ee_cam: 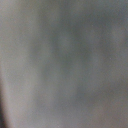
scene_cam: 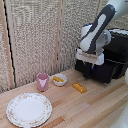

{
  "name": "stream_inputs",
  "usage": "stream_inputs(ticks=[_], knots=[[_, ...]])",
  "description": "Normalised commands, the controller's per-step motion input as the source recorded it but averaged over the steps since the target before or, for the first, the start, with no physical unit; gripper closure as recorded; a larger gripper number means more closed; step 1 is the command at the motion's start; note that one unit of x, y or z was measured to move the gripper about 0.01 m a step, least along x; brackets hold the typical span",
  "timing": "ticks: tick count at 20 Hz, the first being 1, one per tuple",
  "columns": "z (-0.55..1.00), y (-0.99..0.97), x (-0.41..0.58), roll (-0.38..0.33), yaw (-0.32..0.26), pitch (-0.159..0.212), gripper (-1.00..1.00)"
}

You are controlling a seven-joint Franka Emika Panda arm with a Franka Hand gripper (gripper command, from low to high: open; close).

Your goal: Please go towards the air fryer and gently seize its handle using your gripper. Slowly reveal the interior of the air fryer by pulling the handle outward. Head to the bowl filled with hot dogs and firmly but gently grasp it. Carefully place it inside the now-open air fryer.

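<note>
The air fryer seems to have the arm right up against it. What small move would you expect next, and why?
Probably a short move down, lowering the drawer to the table. The gripper is low at the front of the air fryer, where its drawer sits, and the bowl of hot dogs waits on the table. The handle is hidden behind the arm and the wrist view is a blur, so I cannot confirm the grip.

Cup [scene_cam: 43, 81] just beside bowl [scene_cam: 59, 79] — air fryer [scene_cam: 111, 60] at exterior view's right.

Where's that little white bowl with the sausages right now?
In the exterior view, the bowl sits on the table left of centre, between the pink cup and the orange block.
</note>
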Motion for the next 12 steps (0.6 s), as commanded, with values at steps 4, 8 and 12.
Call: stream_inputs(ticks=[4, 8, 12], knots=[[-0.01, 0.18, 0.125, -0.034, 0.01, 0.036, 1.0], [0.0, 0.17, 0.055, -0.025, 0.001, 0.006, 1.0], [0.12, 0.15, 0.011, -0.033, 0.0, 0.001, 1.0]])
